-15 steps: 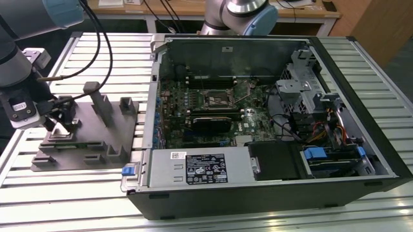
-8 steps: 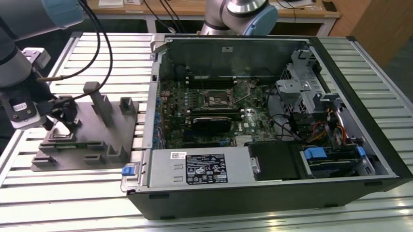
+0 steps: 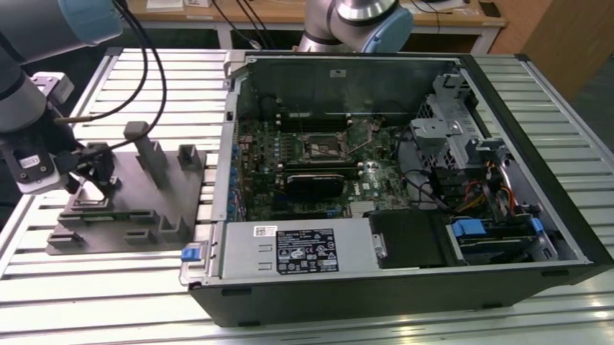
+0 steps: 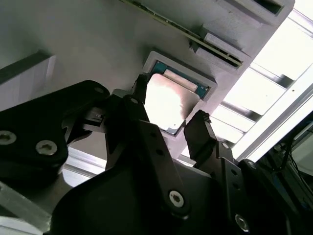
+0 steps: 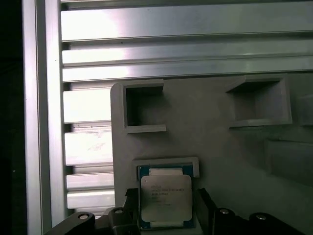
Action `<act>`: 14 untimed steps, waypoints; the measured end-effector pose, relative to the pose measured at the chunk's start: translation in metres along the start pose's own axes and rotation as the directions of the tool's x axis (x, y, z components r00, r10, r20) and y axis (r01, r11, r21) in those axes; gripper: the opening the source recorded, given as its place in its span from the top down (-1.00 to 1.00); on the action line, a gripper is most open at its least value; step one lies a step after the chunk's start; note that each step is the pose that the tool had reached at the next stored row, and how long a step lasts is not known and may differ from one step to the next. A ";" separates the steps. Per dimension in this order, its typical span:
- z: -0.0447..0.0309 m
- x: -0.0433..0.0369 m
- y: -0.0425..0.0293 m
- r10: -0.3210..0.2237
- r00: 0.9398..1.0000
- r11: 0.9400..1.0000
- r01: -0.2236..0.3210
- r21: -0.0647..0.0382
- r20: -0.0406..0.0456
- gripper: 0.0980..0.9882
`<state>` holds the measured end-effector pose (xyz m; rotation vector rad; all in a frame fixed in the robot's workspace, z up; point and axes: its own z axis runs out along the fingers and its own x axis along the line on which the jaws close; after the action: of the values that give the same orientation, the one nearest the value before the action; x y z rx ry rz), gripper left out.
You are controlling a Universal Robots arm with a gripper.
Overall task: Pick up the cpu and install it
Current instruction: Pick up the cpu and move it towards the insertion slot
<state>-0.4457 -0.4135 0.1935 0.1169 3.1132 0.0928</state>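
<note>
The cpu [image 5: 165,198] is a flat square chip with a silvery top, lying in a shallow pocket of the grey fixture block [image 5: 220,147]. In both wrist views my gripper [image 5: 166,208] hangs low over it, with one black finger on each side of the chip [image 4: 168,100] and a thin gap left at each edge. The gripper [image 4: 168,111] is open and straddles the cpu, which rests flat in its pocket. In the exterior view the gripper [image 3: 91,180] is at the left, down on the fixture block [image 3: 144,208].
An open computer case [image 3: 537,93] lies on the slatted aluminium table [image 3: 115,295], at the exterior view's right. Its motherboard carries a silvery square socket frame [image 3: 321,147]. Upright posts [image 3: 154,154] rise from the fixture beside the gripper. A second arm's base [image 3: 360,25] stands behind the case.
</note>
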 end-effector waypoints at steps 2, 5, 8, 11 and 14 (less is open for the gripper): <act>0.0013 0.0005 -0.0002 0.000 1.000 1.000 0.000 0.000 0.000 -0.10; 0.0034 0.0006 -0.0004 -0.001 1.000 1.000 0.001 0.000 0.000 -0.10; 0.0045 0.0006 -0.0004 -0.001 1.000 1.000 0.001 0.000 0.000 -0.10; 0.0061 0.0006 -0.0005 -0.003 1.000 1.000 0.003 0.000 0.000 -0.10; 0.0075 0.0007 -0.0006 -0.005 1.000 1.000 0.005 0.000 -0.001 -0.10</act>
<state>-0.4461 -0.4136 0.1859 0.1093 3.1138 0.0926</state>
